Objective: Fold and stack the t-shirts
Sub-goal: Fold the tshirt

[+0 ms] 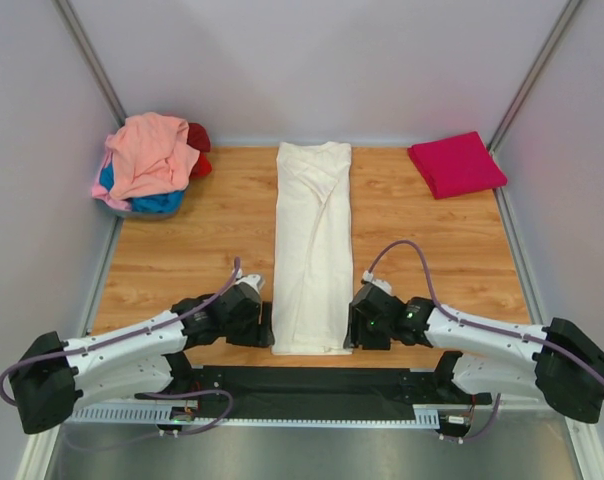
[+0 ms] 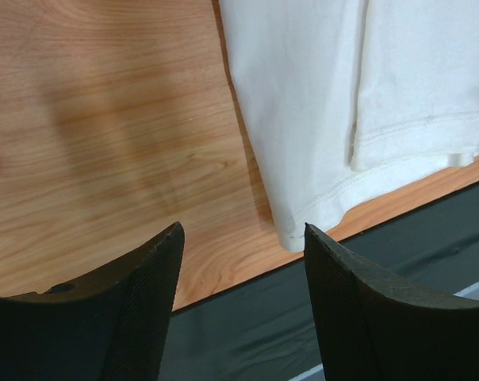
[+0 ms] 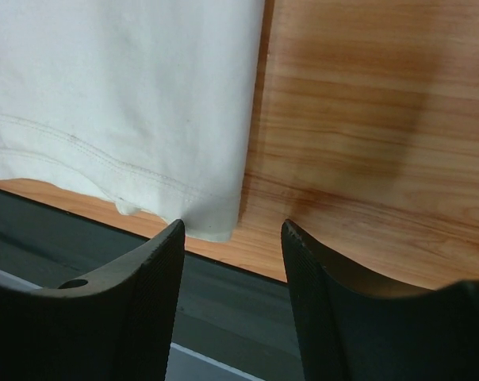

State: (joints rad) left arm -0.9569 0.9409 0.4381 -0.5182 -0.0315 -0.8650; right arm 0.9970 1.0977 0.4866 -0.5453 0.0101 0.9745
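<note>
A cream-white t-shirt [image 1: 313,245] lies folded into a long narrow strip down the middle of the table, its hem at the near edge. My left gripper [image 1: 265,325] is open and empty just left of the hem's near-left corner [image 2: 291,238]. My right gripper [image 1: 354,330] is open and empty just right of the near-right corner [image 3: 220,226]. A folded magenta t-shirt [image 1: 456,163] lies at the back right. A heap at the back left holds the salmon-pink t-shirt [image 1: 150,152] on top, with the blue t-shirt [image 1: 152,201] and red t-shirt [image 1: 198,143] partly hidden under it.
The wooden tabletop [image 1: 202,240] ends in a black strip [image 1: 312,385] at the near edge, where both arm bases sit. White walls and metal posts [image 1: 92,60] close in the table's sides and back.
</note>
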